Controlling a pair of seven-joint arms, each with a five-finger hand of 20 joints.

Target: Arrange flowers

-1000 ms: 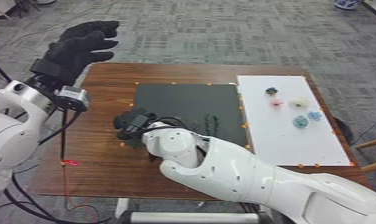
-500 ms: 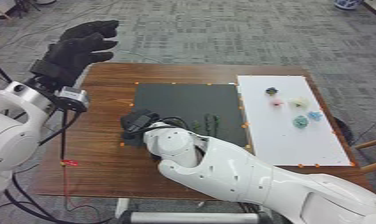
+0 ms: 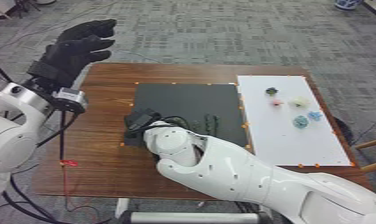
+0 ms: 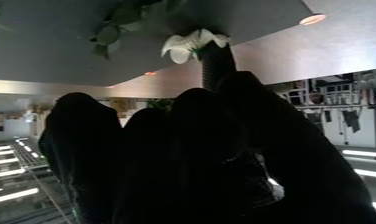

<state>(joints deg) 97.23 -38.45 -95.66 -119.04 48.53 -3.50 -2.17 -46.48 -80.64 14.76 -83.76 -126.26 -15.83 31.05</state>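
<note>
In the head view my right hand (image 3: 143, 120) is low at the dark mat's left edge, and green stems (image 3: 211, 124) lie to its right. My left hand (image 3: 75, 52) is raised beyond the table's far left corner, fingers relaxed. In the right wrist view a white flower (image 4: 191, 46) is against a dark ribbed piece beyond my right hand (image 4: 198, 145); whether that piece is a holder or part of the glove I cannot tell. Green leaves (image 4: 120, 27) are near the flower. On the white board are pink (image 3: 276, 103), pale (image 3: 298, 102), teal (image 3: 301, 121) and blue (image 3: 315, 115) blooms.
The dark mat (image 3: 184, 97) is at the middle of the brown table (image 3: 104, 100), with the white board (image 3: 273, 135) on its right. A small dark bloom (image 3: 271, 91) is near the board's far end. My right forearm crosses the near part of the table.
My right hand has shifted a little to the right, still at the mat's left edge. The left hand has drifted slightly to the left.
</note>
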